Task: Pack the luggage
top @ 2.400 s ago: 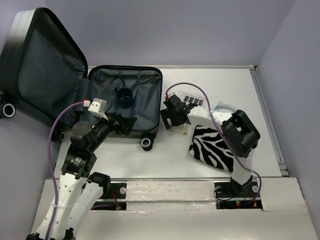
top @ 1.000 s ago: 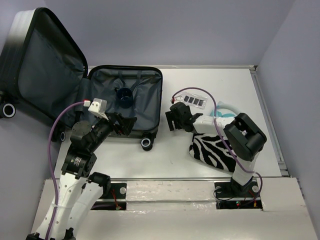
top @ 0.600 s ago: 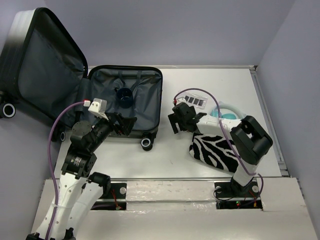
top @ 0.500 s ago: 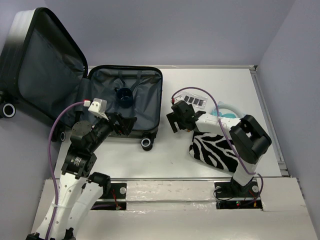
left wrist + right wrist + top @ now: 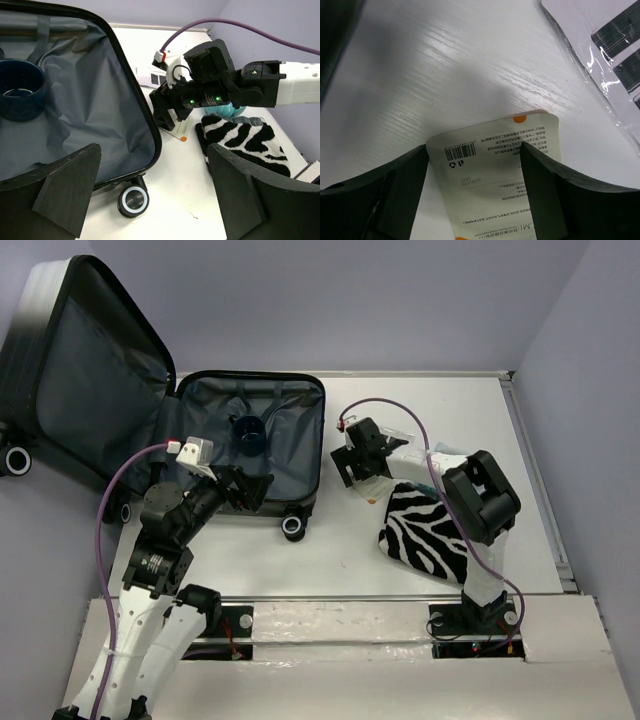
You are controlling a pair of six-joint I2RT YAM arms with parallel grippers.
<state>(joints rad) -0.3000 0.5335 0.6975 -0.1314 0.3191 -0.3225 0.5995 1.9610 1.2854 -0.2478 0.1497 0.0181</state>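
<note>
Moved: right gripper [image 5: 357,462] has shifted slightly away from its base and now sits lower over a white card [image 5: 500,170]; left gripper [image 5: 245,488] has not budged.
Right tool: fingers spread wide on either side of the card, which lies flat beneath them; nothing looks pinched.
Left tool: fingers fully spread and empty, poised above the near rim of the luggage [image 5: 215,415].
Luggage: lies open just to the right tool's left, lid propped up, with a blue cup [image 5: 17,87] already inside.
Meaning: the card looks like the next item to pack, and closing on it appears to be the step in hand.
Materials: the card is thin, glossy and printed with a barcode, so it is probably hard to lift off the smooth white table [image 5: 330,550]. The lining is soft, creased grey fabric. The zebra pouch [image 5: 425,535] behind the right tool is plush, and the clear packet [image 5: 610,45] ahead is crinkly film.
</note>
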